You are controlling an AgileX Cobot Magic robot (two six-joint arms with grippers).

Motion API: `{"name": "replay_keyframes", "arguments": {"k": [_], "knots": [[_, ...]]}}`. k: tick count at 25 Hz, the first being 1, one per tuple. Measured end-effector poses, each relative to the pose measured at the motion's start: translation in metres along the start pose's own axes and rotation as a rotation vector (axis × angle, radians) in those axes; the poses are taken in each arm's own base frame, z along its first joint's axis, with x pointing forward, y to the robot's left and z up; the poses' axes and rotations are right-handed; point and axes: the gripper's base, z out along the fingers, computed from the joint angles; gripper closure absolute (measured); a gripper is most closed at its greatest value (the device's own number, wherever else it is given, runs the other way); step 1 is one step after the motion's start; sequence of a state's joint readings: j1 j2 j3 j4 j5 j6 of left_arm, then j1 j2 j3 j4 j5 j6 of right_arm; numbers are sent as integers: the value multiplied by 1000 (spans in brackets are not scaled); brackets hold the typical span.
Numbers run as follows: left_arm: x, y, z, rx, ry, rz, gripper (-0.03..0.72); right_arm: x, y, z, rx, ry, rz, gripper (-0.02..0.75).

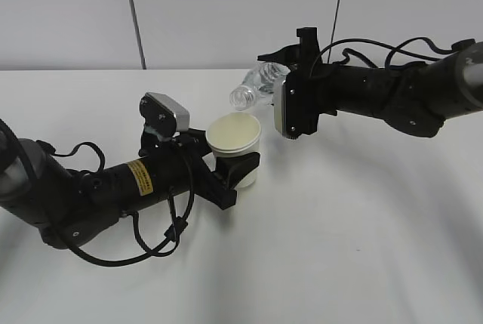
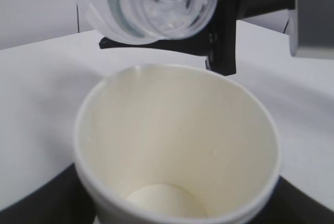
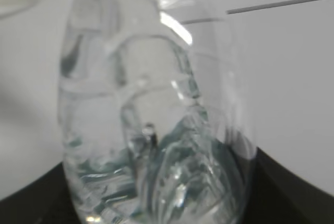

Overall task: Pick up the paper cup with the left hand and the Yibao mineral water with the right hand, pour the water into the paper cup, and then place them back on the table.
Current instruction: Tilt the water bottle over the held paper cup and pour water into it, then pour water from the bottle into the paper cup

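Note:
The cream paper cup (image 1: 235,143) is held off the white table (image 1: 355,226) by my left gripper (image 1: 235,173), which is shut on its body. In the left wrist view the cup (image 2: 172,145) fills the frame, open side up, its inside bare. My right gripper (image 1: 290,86) is shut on the clear Yibao bottle (image 1: 256,86), tipped nearly flat, mouth pointing down-left just above and behind the cup's rim. The bottle mouth (image 2: 156,4) hangs over the cup's far edge. The bottle (image 3: 151,130) fills the right wrist view; no label shows.
A grey wall (image 1: 226,7) with a dark vertical seam stands behind the table. Black cables (image 1: 143,252) loop beside the left arm and over the right arm (image 1: 377,48).

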State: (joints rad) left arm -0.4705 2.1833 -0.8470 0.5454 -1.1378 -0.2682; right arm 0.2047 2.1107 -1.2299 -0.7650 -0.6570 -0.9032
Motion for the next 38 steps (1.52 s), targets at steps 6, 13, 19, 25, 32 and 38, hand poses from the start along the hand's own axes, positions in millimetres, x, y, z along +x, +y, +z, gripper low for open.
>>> {"name": "replay_keyframes", "arguments": {"k": [6,13,19,25,32,38], "knots": [[0,0,0,0,0,0,231,0,0,0,2,3,-32,246],[0,0,0,2,0,1,231,1,-1,0,5,8,-63,246],[0,0,0,2,1,1,231,1,-1,0,10,15,-83,246],[0,0,0,3,1,1,231,2,-1,0,10,19,-99,246],[0,0,0,3,1,1,232,2,-1,0,12,22,-111,247],[0,0,0,3,1,1,232,2,-1,0,12,23,-128,247]]}}
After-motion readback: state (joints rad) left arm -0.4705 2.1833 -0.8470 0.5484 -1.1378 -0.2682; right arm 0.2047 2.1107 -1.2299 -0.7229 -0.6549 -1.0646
